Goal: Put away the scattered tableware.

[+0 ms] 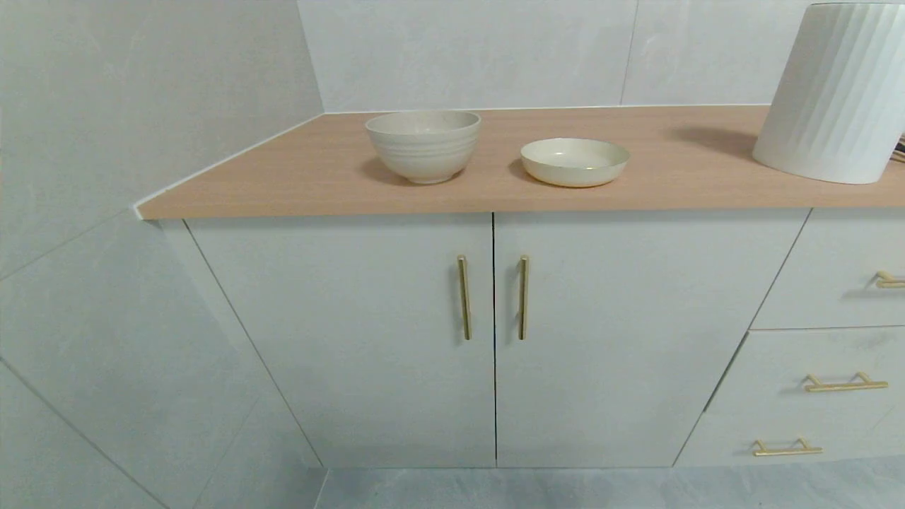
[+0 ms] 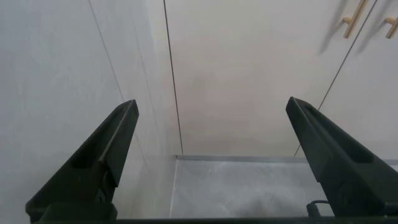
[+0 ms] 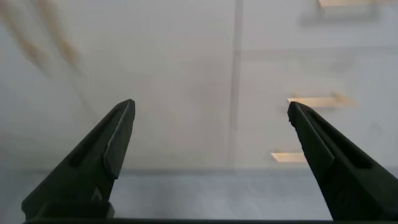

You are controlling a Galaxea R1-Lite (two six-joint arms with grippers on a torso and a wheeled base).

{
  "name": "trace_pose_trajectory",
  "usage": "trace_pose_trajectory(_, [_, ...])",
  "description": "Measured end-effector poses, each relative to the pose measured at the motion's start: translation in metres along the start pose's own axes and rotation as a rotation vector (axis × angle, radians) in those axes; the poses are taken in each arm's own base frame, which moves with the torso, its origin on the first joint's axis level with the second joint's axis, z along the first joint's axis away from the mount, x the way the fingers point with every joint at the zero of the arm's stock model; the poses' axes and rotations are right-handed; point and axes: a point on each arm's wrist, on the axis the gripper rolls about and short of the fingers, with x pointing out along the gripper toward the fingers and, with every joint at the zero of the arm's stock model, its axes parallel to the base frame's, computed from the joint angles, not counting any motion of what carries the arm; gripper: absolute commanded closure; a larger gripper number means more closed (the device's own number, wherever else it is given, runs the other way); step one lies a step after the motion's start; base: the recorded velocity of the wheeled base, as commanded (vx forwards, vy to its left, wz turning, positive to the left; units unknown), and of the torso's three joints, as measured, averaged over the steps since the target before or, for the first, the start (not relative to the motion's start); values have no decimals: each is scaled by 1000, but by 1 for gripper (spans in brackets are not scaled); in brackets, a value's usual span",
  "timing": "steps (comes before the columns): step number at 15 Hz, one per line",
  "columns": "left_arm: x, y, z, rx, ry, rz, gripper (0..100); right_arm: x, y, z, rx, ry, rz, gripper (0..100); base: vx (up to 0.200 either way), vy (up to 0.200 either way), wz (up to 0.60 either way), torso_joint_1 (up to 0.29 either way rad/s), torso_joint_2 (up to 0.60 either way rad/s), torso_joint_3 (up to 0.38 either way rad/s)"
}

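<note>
Your left gripper (image 2: 210, 106): fingers spread wide, nothing between them, facing the cabinet door (image 2: 249, 74) low, near the floor (image 2: 249, 186). Your right gripper (image 3: 210, 106): also wide apart and holding nothing, facing the drawer fronts (image 3: 348, 74).

On the wooden counter (image 1: 672, 177) you have a deep ribbed bowl (image 1: 423, 145) toward the left corner. A shallow cream dish (image 1: 574, 161) sits near it on the right, not touching. A tall white fluted container (image 1: 834, 92) stands at the counter's right end. The doors below are closed, with gold handles (image 1: 464, 297) side by side.
</note>
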Motion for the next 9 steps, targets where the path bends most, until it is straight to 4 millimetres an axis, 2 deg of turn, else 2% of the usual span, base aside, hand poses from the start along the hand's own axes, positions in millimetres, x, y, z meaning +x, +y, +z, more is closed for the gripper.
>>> trace_pose_trajectory(2, [0,0,0,0,0,0,0,4,3,30,39,9,96,0,0,0,0,0,0,0])
trace_pose_trajectory(4, [0,0,0,0,0,0,0,26,5,57,54,110,185,0,0,0,0,0,0,0])
trace_pose_trajectory(6, [0,0,0,0,0,0,0,61,10,82,49,213,269,0,0,0,0,0,0,0])
trace_pose_trajectory(9, [0,0,0,0,0,0,0,134,30,129,37,246,410,0,0,0,0,0,0,0])
